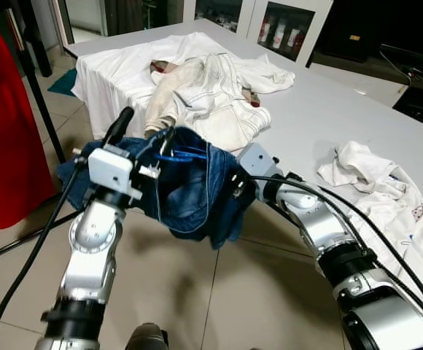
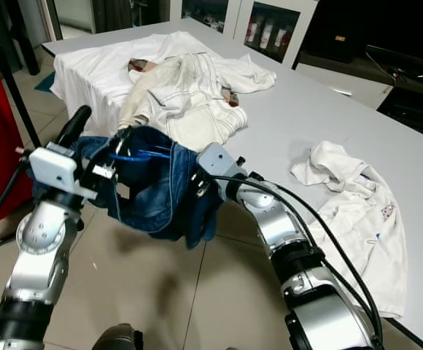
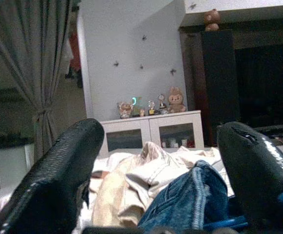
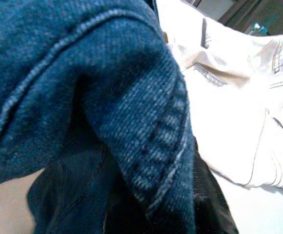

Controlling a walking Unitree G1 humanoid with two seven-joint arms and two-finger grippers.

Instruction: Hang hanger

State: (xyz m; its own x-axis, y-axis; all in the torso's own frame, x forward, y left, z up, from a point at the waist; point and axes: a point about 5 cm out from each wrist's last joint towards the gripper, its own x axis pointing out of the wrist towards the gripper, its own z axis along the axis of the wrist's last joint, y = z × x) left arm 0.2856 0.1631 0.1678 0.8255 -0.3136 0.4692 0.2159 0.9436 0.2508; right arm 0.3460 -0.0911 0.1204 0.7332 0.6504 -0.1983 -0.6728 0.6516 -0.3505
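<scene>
Both arms are up in front of the robot, and a blue denim garment [image 1: 197,189] hangs between them, above the tiled floor [image 1: 219,292] just off the edge of the white bench [image 1: 343,117]. A blue hanger [image 1: 179,154] pokes out at the top of the denim, close to the left claw [image 3: 156,175]. That claw's two black fingers [image 3: 58,175] stand well apart in the left wrist view, with denim and a strip of the blue hanger low between them; whether they touch either is hard to say. One finger points up past the garment in the head views.

The right claw [image 1: 233,186] is buried in the cloth on the other side. Its wrist view shows folded denim seams up close, so I cannot tell whether the fingers are together or apart.

On the bench behind, a cream garment [image 1: 204,95] is heaped on white cloth, and another white garment [image 1: 386,197] lies crumpled nearer the right arm. A red cloth [image 1: 4,124] hangs at the far left beside a dark pole [image 1: 40,102]. Beyond the bench, a white cabinet [image 1: 284,25] with glass doors holds a few bottles. The left wrist view shows the same low cabinet [image 3: 151,131] with small figurines on top.
</scene>
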